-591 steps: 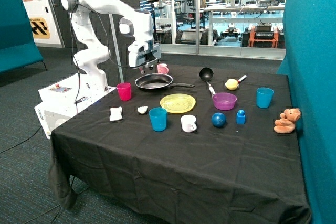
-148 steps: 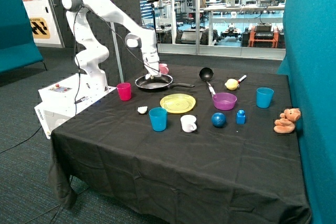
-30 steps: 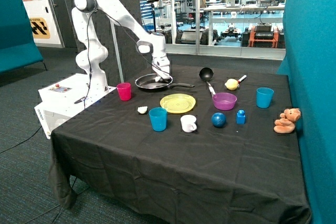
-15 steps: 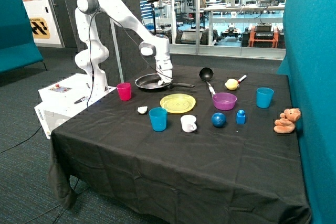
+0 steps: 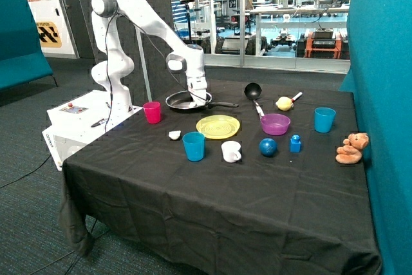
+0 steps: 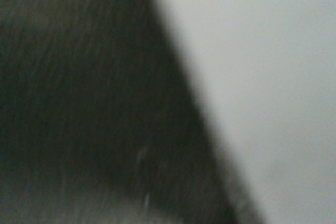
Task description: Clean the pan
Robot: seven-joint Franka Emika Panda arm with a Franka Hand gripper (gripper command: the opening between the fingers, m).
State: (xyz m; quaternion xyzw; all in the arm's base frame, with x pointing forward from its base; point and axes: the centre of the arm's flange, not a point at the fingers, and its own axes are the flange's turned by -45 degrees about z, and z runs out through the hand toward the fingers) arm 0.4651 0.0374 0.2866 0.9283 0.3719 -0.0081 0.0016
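The pan [image 5: 182, 101] is a dark round frying pan at the back of the black table, with its long black handle [image 5: 224, 104] pointing toward the ladle. My gripper [image 5: 197, 98] is down inside the pan, near the handle side. A small white cloth [image 5: 193, 100] shows under it against the pan's floor, and the gripper is shut on it. The wrist view is filled at very close range by a dark surface [image 6: 79, 103] and a pale one [image 6: 262, 77]; I cannot tell these apart as objects.
A pink cup [image 5: 152, 112] stands beside the pan and a yellow plate [image 5: 217, 126] lies just in front. Further off are a black ladle [image 5: 252, 90], purple bowl [image 5: 275, 123], blue cup [image 5: 193, 146], white cup [image 5: 230, 151], blue ball [image 5: 268, 147] and white scrap [image 5: 174, 134].
The white cloth has left the table's front and now rides under the gripper. The gripper swept across the pan toward the handle side, then came back a little in the last half second.
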